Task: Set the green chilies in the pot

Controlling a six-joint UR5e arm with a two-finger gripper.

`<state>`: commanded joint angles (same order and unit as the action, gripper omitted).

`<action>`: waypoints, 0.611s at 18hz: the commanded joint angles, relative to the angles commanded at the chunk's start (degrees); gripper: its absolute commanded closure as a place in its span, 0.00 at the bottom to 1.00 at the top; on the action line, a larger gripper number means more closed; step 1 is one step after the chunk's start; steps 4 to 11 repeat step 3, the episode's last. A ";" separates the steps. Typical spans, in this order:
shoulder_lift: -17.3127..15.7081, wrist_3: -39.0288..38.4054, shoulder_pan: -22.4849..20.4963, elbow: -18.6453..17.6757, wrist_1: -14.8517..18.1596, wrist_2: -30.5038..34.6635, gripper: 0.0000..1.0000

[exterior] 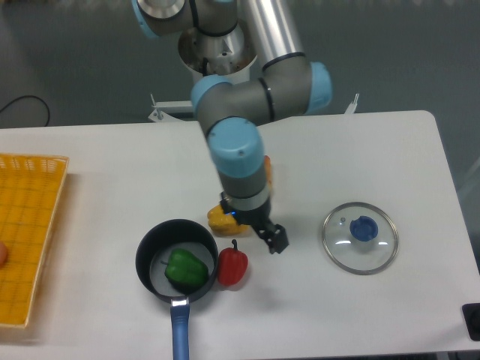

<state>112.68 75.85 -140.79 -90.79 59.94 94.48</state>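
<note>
The green chilies point(185, 268), a glossy green pepper toy, lie inside the pot point(150, 244), a small black saucepan with a grey inside. Its blue handle point(180, 334) points toward the table's front edge. My gripper point(251, 223) hangs above the table just up and to the right of the pot, over the spot between the yellow and red peppers. Its jaws stand apart with nothing between them. One black fingertip point(277, 240) shows clearly; the other is mostly hidden behind the wrist.
A red pepper point(232, 265) touches the pot's right side. A yellow pepper point(220, 219) sits partly under the gripper. A glass lid with a blue knob point(360, 238) lies to the right. A yellow basket point(30, 232) is at the left edge.
</note>
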 joint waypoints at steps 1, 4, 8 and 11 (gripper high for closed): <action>0.00 0.61 -1.14 -0.09 0.00 -0.09 0.00; -0.09 4.03 -2.81 -0.09 0.09 -0.44 0.00; -0.09 4.03 -2.81 -0.09 0.09 -0.44 0.00; -0.09 4.03 -2.81 -0.09 0.09 -0.44 0.00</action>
